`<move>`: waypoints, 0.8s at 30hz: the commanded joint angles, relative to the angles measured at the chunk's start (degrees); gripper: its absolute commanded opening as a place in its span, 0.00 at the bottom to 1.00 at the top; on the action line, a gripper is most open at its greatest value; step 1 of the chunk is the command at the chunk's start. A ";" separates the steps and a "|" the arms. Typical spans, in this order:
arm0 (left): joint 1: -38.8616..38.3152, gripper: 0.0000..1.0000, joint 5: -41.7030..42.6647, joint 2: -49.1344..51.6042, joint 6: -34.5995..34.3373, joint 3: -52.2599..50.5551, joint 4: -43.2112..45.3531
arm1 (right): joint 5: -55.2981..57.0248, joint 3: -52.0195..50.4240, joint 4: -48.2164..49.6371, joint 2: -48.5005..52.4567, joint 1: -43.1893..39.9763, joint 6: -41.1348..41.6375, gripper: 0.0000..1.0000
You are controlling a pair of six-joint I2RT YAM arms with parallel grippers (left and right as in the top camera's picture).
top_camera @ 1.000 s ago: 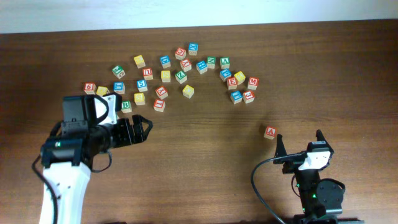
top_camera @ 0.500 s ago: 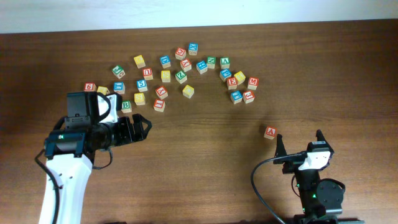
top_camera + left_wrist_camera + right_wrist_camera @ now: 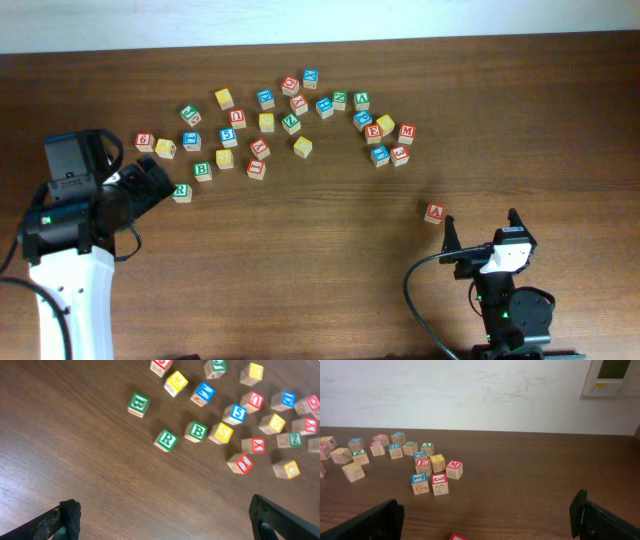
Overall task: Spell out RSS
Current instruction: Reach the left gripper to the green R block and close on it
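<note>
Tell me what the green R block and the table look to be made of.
Green R block: probably wood. Its sides are pale and bare, its top face is printed in green and white, and the finish is matt.
Table: dark brown wood or wood-look laminate. Long grain lines run across it under a soft sheen, and the pictures cannot settle which of the two it is.

This is looking like a robotics lab: a white robot arm (image 3: 70, 270) and a second arm (image 3: 510, 305) are sitting at a dark wooden counter (image 3: 320, 280), a black cable (image 3: 406, 290) is looping loose, and a small screen panel (image 3: 612, 375) is hanging on the bare white wall (image 3: 470, 390).
</note>
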 commanded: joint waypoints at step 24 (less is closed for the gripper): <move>-0.04 0.74 7.30 37.29 20.90 0.52 19.56 | 0.68 -0.46 -0.13 -0.37 0.22 0.31 0.98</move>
